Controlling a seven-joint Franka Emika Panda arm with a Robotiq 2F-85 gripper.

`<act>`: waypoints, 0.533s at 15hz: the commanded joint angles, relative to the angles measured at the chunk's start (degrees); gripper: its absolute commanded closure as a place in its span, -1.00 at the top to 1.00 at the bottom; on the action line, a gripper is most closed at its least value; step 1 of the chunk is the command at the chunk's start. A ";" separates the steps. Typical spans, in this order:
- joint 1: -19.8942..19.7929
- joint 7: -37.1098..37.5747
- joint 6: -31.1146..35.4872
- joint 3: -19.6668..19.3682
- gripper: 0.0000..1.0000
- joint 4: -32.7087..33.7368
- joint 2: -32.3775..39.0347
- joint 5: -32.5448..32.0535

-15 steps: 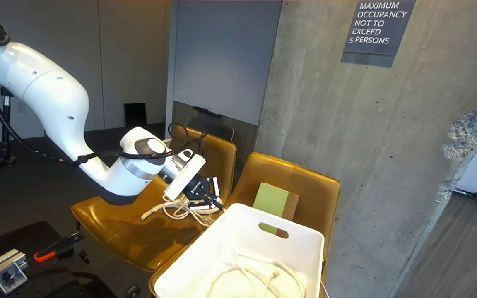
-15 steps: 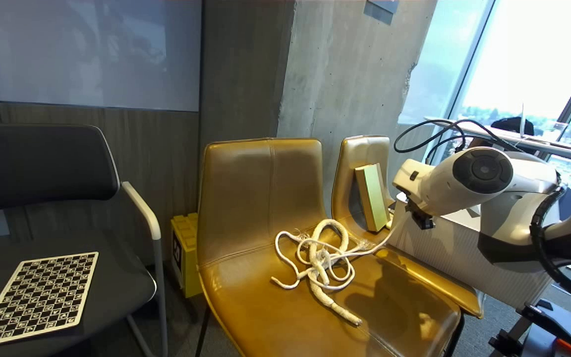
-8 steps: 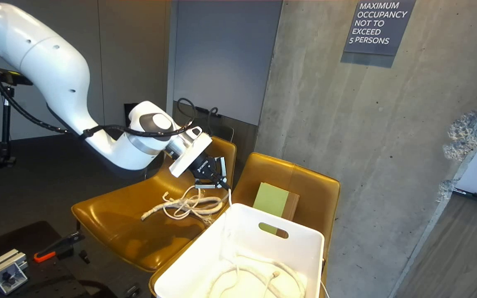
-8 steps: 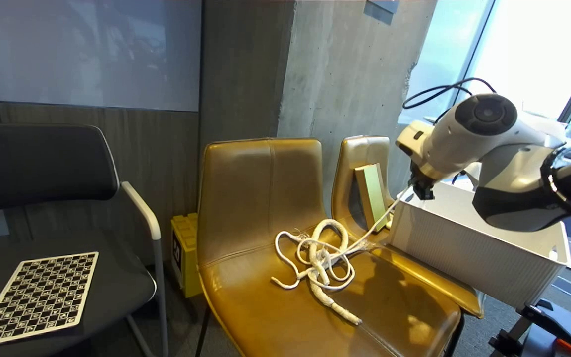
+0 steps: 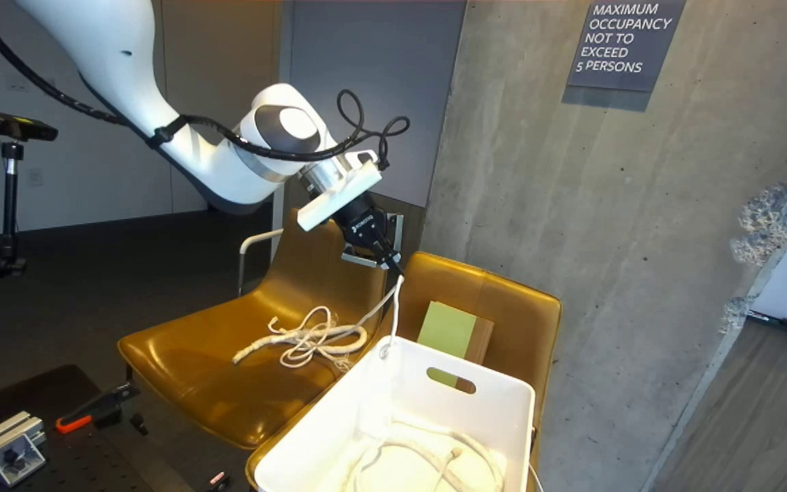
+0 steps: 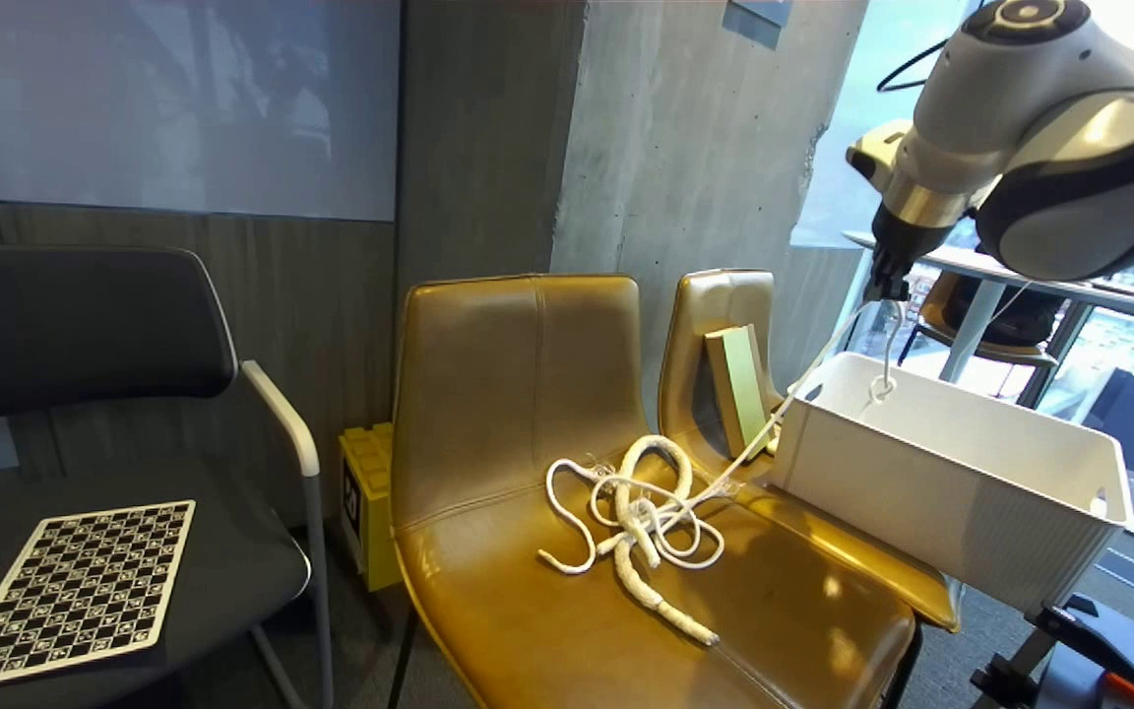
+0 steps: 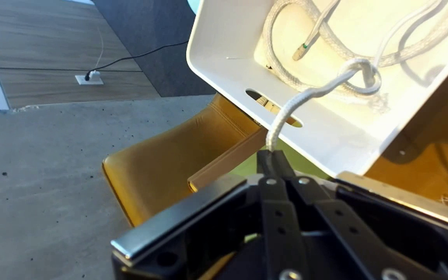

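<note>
Concrete wall [image 5: 571, 205] behind | end effector [image 7: 272, 159] clenched on white rope [image 7: 305, 95] | rope hangs below, toward chair [image 5: 195, 369] and bin [image 5: 496, 410]

The white rope [image 7: 300, 100] is braided, cloth-like, frayed in places – the fingers [image 7: 282, 165] matt black, the plastic bin [image 6: 931, 512] smooth-rimmed and ribbed outside, the tan chair [image 6: 518, 630] glossy, leather-look – the concrete wall [image 5: 605, 205] rough and pitted

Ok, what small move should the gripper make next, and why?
I'd probably ease inward over the bin: the gripper is shut on the rope up near one corner, and that rope drops inside on one side but runs back to the tangle on the chair.
</note>
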 commanded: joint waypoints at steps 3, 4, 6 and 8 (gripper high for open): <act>-8.80 2.59 -15.15 8.93 -0.99 7.22 -18.91 -3.61; -10.96 3.14 -17.46 11.32 -0.99 8.15 -21.95 -4.03; -18.17 3.22 -21.40 18.81 -0.99 10.98 -25.35 -2.50; -26.50 2.39 -25.34 27.30 -0.99 14.06 -28.24 0.13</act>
